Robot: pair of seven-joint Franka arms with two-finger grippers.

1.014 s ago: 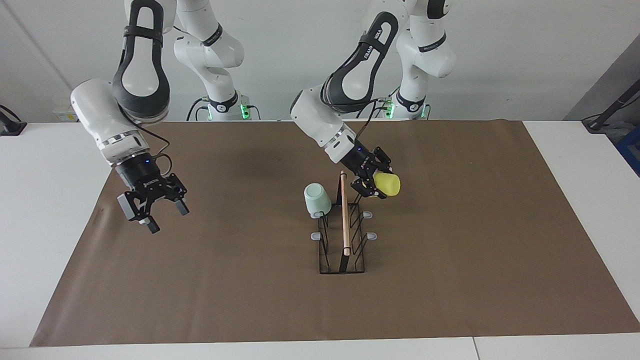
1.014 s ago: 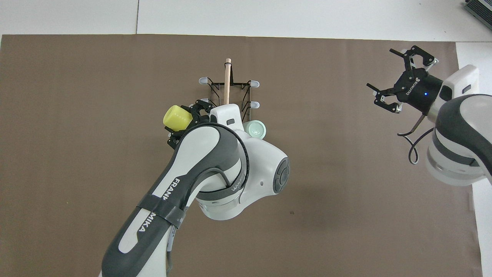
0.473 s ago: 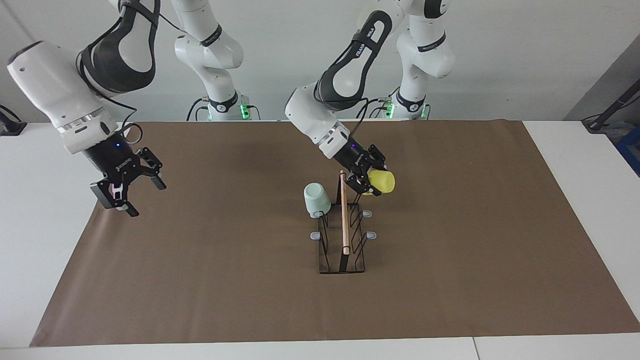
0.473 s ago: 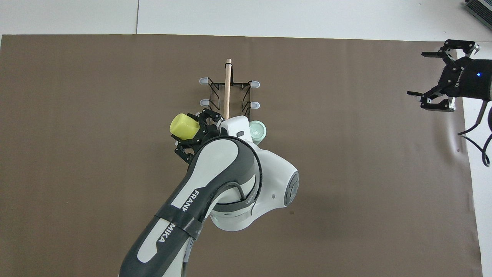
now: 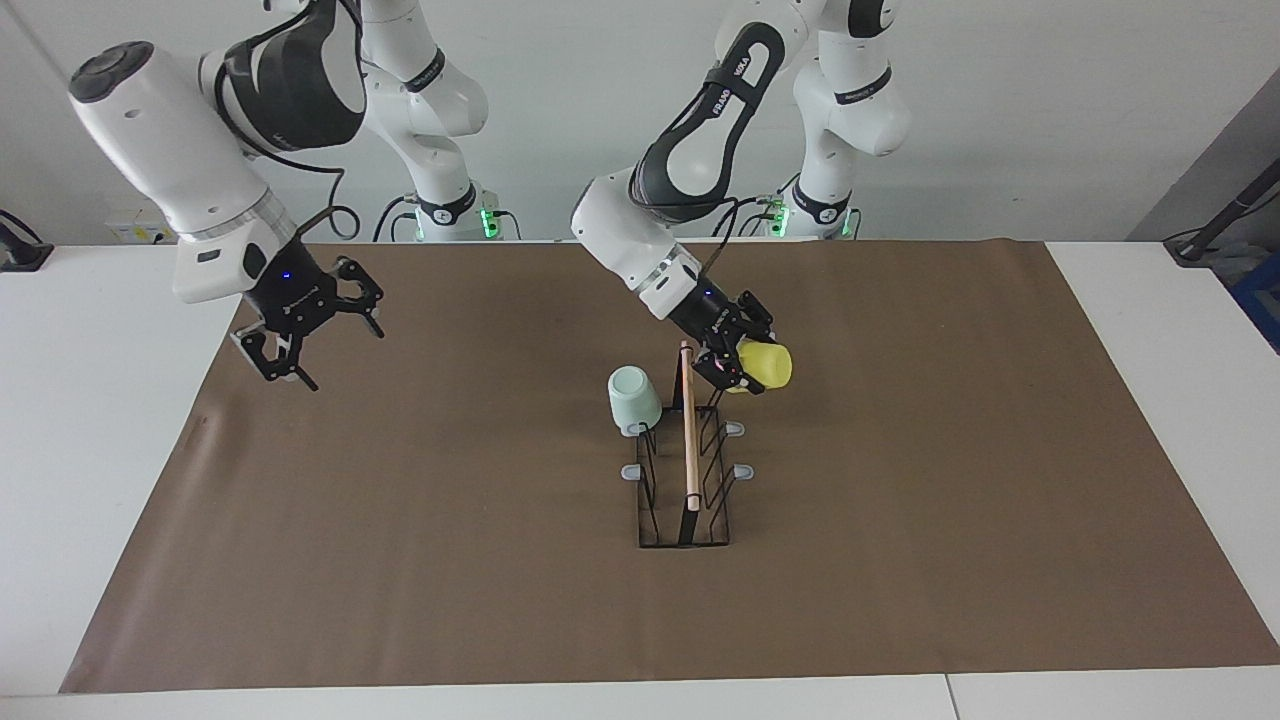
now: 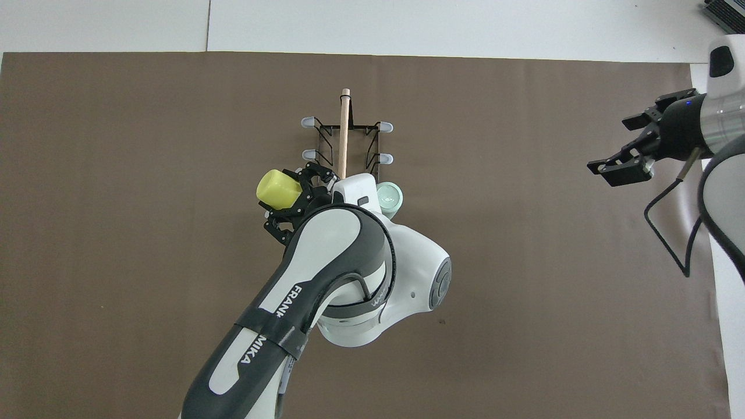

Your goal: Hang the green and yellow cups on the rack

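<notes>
- In the overhead view my left arm (image 6: 343, 262) covered part of the green cup (image 6: 389, 196) and the rack (image 6: 344, 142) end nearest me.
- My left gripper (image 5: 735, 362) hid the peg under the yellow cup (image 5: 765, 365).
- My right arm (image 6: 722, 174) was cut off by the overhead view's edge.
</notes>
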